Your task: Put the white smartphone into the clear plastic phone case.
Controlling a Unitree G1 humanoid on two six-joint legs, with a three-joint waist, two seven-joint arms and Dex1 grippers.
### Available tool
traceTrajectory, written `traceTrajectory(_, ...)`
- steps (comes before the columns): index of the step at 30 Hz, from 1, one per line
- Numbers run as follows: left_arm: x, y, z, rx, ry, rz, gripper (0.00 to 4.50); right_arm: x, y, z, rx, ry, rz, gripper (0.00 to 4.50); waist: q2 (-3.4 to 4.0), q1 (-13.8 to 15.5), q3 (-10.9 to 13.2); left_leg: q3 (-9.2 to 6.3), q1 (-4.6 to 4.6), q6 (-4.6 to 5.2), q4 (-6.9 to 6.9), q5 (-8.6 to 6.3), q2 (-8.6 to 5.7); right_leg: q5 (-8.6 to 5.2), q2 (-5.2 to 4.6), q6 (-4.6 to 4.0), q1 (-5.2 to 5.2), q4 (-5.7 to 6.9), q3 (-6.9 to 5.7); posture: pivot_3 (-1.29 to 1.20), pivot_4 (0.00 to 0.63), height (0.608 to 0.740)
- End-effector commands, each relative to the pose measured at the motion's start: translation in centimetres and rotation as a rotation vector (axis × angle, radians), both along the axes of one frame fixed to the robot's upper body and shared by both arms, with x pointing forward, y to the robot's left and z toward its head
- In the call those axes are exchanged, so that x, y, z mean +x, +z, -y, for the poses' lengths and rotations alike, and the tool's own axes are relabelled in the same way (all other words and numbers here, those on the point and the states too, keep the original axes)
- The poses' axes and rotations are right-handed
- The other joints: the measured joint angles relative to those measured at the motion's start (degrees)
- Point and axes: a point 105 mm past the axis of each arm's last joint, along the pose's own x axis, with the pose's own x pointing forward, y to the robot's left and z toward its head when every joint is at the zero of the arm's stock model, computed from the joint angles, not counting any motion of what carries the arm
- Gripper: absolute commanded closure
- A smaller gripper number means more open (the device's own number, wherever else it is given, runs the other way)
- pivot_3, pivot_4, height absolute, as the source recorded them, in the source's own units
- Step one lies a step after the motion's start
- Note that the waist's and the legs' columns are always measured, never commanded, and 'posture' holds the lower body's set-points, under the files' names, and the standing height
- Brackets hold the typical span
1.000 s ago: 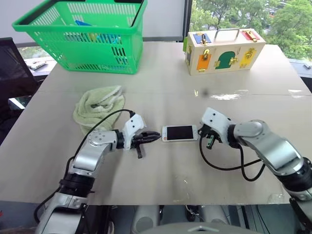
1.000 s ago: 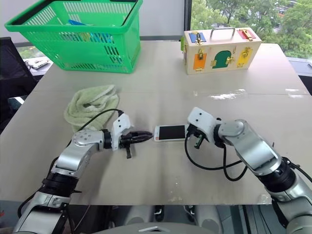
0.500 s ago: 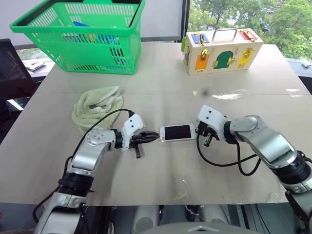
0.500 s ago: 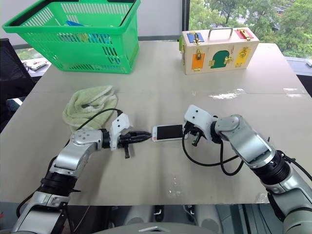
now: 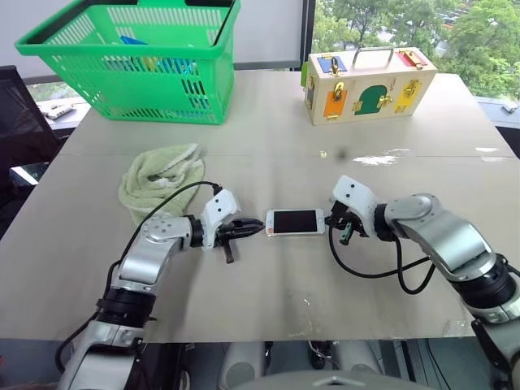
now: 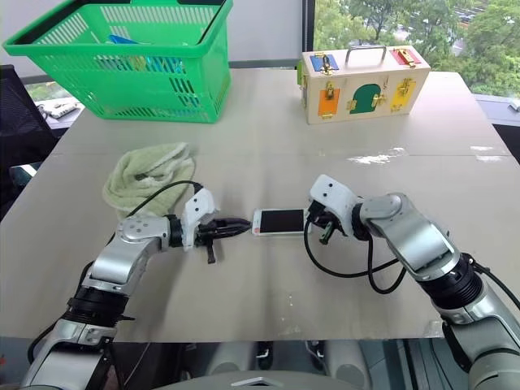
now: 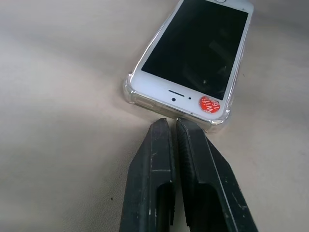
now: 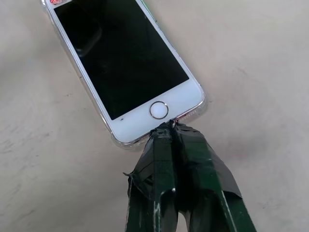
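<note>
While the phone (image 5: 295, 222) lies lengthwise between us in its case (image 7: 129, 90), our shut left claw (image 5: 258, 229) and shut right claw (image 8: 170, 128) press opposite ends

Bright, even daylight comes from the windows (image 5: 406, 24) behind the far edge of the table (image 5: 268, 146). A pale patch of glare lies on the tabletop toward the far right. Shadows are soft and short. The head views are sharp. In the wrist views the dark phone screen (image 7: 198, 48) shows faint reflections.
</note>
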Motion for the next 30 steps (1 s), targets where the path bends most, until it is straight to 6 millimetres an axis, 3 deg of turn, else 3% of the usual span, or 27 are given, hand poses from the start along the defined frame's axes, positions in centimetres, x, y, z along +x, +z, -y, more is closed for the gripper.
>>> traceTrajectory(1,-0.1,0.7,-0.8,-0.048,0.045,0.001,4.23,-0.7,2.1,-1.0,0.105,0.072,0.066,4.5,0.0,0.0,0.0,0.0,-0.01,0.0,0.0,0.0,0.02,0.0,0.01,0.0,-0.01,-0.01,0.0,0.0,0.15,0.74)
traceTrajectory(7,-0.4,3.7,-2.0,-0.168,0.046,-0.009,4.23,-0.1,3.4,1.2,0.158,-0.005,0.138,4.5,-0.03,-0.2,0.1,-0.01,-0.08,-0.01,-0.01,-0.01,0.09,0.0,0.12,0.01,-0.06,-0.03,0.04,0.0,0.15,0.74)
traceTrajectory(11,-1.0,4.7,0.0,-0.215,-0.027,-0.045,4.23,0.1,4.0,1.6,0.189,-0.025,0.157,4.5,-0.04,0.0,0.2,0.05,-0.08,-0.01,-0.02,-0.01,0.07,0.0,0.13,0.01,-0.04,-0.09,0.04,0.0,0.15,0.74)
traceTrajectory(14,-1.1,4.0,2.3,-0.193,-0.056,-0.063,4.23,0.3,4.1,1.3,0.214,-0.033,0.15,4.5,-0.06,0.2,0.2,0.06,-0.11,-0.01,-0.01,-0.01,0.01,0.0,0.22,0.02,-0.03,-0.12,0.05,0.0,0.15,0.74)
traceTrajectory(18,-0.7,2.9,3.6,-0.163,-0.053,-0.071,4.23,0.7,3.9,0.1,0.245,-0.041,0.122,4.5,-0.11,-0.2,0.2,0.17,-0.08,-0.01,0.0,0.0,0.01,0.04,0.32,0.08,-0.02,-0.13,0.19,0.0,0.15,0.74)
traceTrajectory(23,-0.4,1.3,3.7,-0.08,-0.054,-0.075,4.23,0.7,2.7,-1.1,0.23,-0.026,0.072,4.5,-0.11,-0.1,0.2,-0.02,-0.07,-0.01,-0.02,0.0,0.14,0.11,0.57,0.19,-0.04,-0.07,0.21,0.0,0.15,0.74)
traceTrajectory(30,-0.5,-0.1,3.1,-0.027,-0.034,-0.091,4.23,0.7,0.4,-1.2,0.156,-0.033,-0.018,4.5,-0.1,-0.1,0.2,0.06,-0.05,-0.01,-0.02,0.0,0.15,0.1,0.55,0.15,-0.04,-0.07,0.2,0.0,0.15,0.74)
